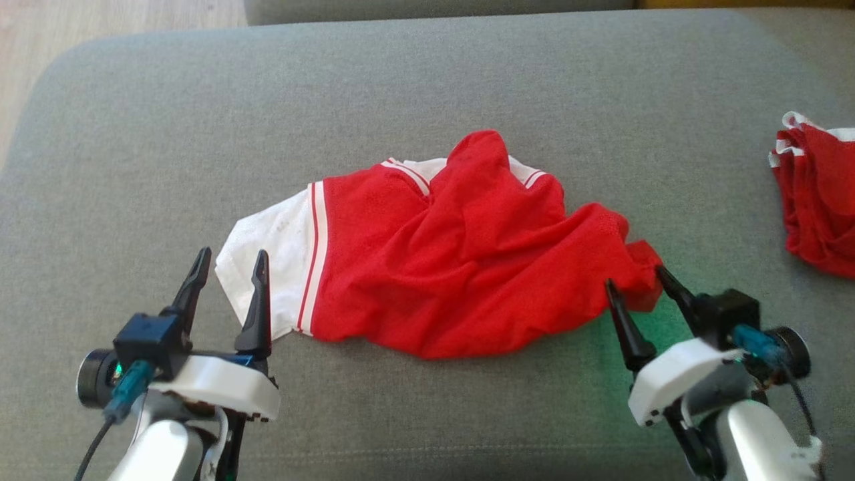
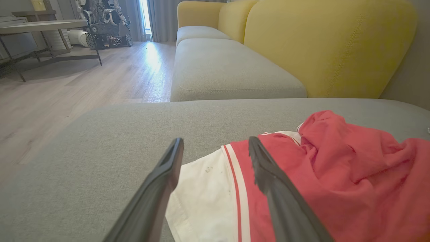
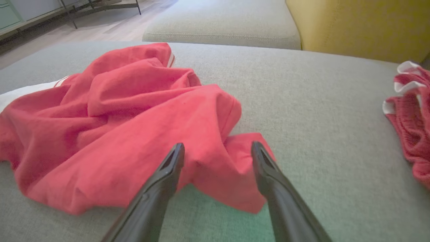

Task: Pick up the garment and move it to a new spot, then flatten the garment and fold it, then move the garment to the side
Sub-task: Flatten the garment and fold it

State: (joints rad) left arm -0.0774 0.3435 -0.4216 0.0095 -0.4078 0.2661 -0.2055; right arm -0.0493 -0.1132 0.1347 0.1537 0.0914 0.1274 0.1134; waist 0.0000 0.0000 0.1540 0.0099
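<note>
Garment (image 1: 454,267) lies crumpled on sofa cushion (image 1: 401,87), light and limp (best pinched at hem corners); left gripper (image 1: 229,267) and right gripper (image 1: 638,284) gape wide, empty.

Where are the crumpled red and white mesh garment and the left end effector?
Crumpled red and white mesh garment (image 1: 467,280), head view, middle of the red panel.
Left end effector (image 1: 232,256), head view, midway between its two dark fingertips.
</note>
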